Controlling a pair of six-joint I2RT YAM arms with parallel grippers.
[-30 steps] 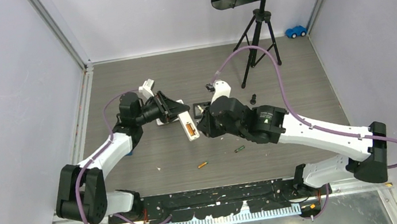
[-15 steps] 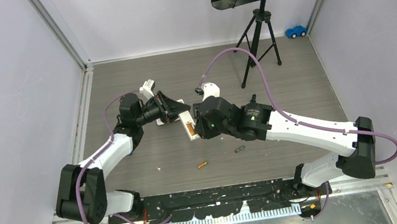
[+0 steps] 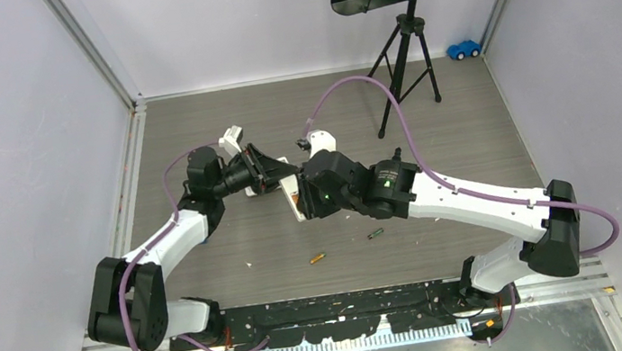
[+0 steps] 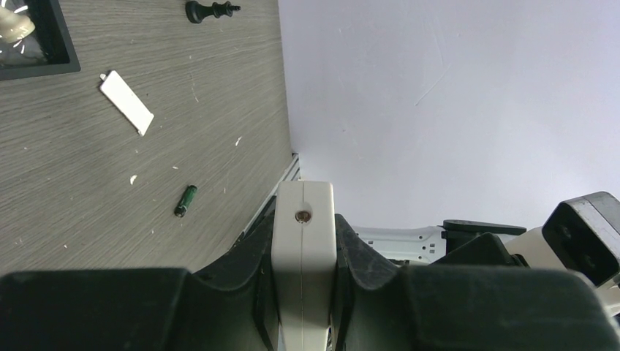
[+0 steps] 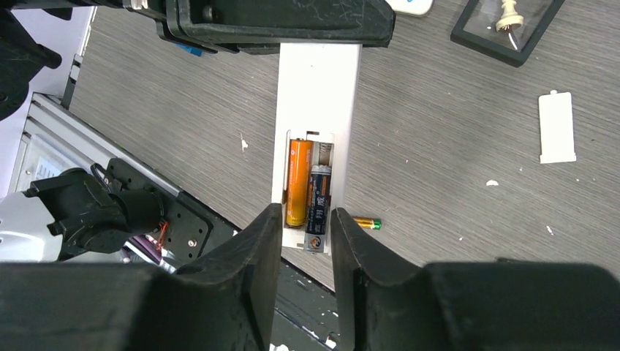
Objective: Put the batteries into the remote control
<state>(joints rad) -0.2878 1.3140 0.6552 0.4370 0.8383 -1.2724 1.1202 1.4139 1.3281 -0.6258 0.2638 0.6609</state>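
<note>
While the bench (image 3: 484,135) carries the loose things, the remote control (image 5: 319,95) is held up off it between the two arms. Its long axis runs from the left gripper (image 4: 303,241) straight toward the right gripper (image 5: 307,219). We see the left gripper clamped on the far end of the remote. The right gripper hangs over the near end, jaws parted, pinching nothing that we can make out. Directly beneath it lies the open battery bay (image 5: 325,150), and in it, side by side along the remote's length, an orange battery (image 5: 298,183) and a dark battery (image 5: 318,201). The dark one's near end seems to ride over the bay's lip — we judge it not fully seated, so the next push falls to the right arm, straight down. On the bench, nearer the arm bases, lie a loose orange battery (image 3: 317,257) and a green-and-black battery (image 3: 375,233).
</note>
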